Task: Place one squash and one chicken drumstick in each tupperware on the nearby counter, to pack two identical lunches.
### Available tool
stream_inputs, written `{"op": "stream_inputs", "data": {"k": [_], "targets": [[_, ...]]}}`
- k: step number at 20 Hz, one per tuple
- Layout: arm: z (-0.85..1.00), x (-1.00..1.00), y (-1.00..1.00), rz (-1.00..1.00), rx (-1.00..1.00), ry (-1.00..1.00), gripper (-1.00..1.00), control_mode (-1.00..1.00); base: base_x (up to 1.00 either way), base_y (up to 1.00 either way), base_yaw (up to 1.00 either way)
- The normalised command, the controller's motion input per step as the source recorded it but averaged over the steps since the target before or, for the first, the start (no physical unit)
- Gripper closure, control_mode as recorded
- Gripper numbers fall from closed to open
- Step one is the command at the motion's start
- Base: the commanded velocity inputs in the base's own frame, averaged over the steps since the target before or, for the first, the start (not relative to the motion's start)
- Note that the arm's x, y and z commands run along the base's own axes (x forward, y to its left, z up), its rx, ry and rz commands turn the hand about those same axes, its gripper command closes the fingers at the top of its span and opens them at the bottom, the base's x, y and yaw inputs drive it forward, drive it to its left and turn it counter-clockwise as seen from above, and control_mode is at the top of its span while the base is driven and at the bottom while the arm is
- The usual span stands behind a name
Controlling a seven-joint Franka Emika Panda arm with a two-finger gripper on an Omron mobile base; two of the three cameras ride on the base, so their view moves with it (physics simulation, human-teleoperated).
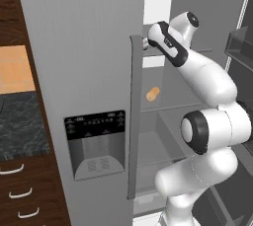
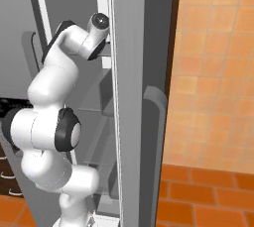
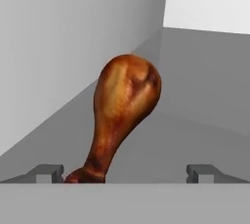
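A browned chicken drumstick (image 3: 122,105) lies on a grey fridge shelf, fat end away from the hand and thin bone end close to my left fingertip (image 3: 49,171). My gripper (image 3: 126,173) is open, its tips wide apart on either side of the drumstick's near end and not touching it. In the left base view my arm reaches into the upper fridge compartment, and the hand (image 1: 148,42) goes behind the door edge. On a lower shelf sits a small yellow-orange item (image 1: 153,94) that looks like a squash. The counter (image 1: 20,121) lies to the left. The tupperware is out of view.
The closed left fridge door with its dispenser (image 1: 95,143) and long handle (image 1: 134,116) stands right beside my arm. The open right door (image 2: 134,97) flanks the arm's other side, with dark door bins (image 1: 239,42). Dark wood drawers (image 1: 20,190) sit under the counter.
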Motion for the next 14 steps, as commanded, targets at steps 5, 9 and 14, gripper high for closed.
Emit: {"op": "stream_inputs", "data": {"k": [5,9,14], "targets": [[-0.19,0.45,0.00,0.00,-0.01,0.03,-1.00,-1.00,0.00,0.00,0.00],[-0.11,0.47,-0.02,0.00,0.00,0.03,-1.00,-1.00,0.00,0.00,0.00],[-0.20,0.13,-0.47,0.00,0.00,0.00,-1.00,-1.00,0.00,0.00,0.00]]}}
